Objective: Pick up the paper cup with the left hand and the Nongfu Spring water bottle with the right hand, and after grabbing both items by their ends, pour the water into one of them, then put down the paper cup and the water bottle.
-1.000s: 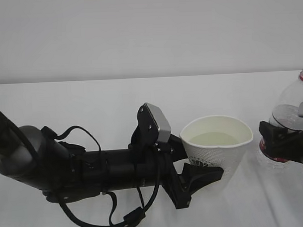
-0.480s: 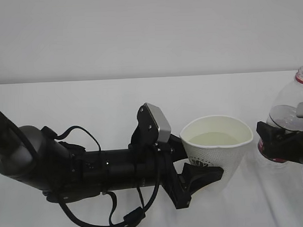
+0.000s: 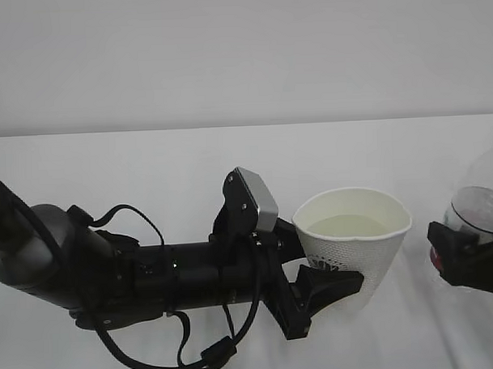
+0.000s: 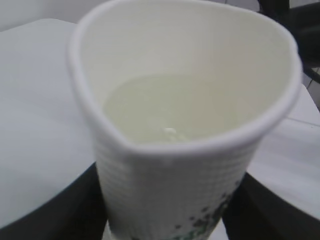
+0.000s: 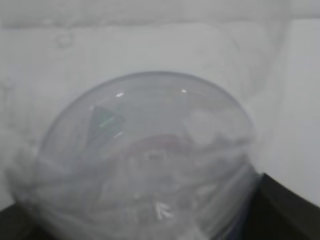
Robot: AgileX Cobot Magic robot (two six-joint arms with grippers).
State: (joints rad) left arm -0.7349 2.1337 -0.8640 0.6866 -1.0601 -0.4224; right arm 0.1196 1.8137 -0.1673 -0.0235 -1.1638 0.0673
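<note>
The white table [image 3: 148, 155] is the landing ground, and both things look ready to go down on it. The left hand [image 3: 319, 281] lies low across it, its jaws pinching the paper cup [image 3: 354, 237] near the base, hard enough that the rim is squashed out of round. I'd judge the cup should be lowered level until its bottom sits flat, then the jaws opened slowly so the wall springs back without slopping. At the far right edge the right hand [image 3: 468, 266] holds the Nongfu Spring water bottle [image 3: 482, 200] around its label, jaws set wide on the body; it should be stood upright, well apart from the cup. The water [image 4: 175, 112] already stands high in the cup
</note>
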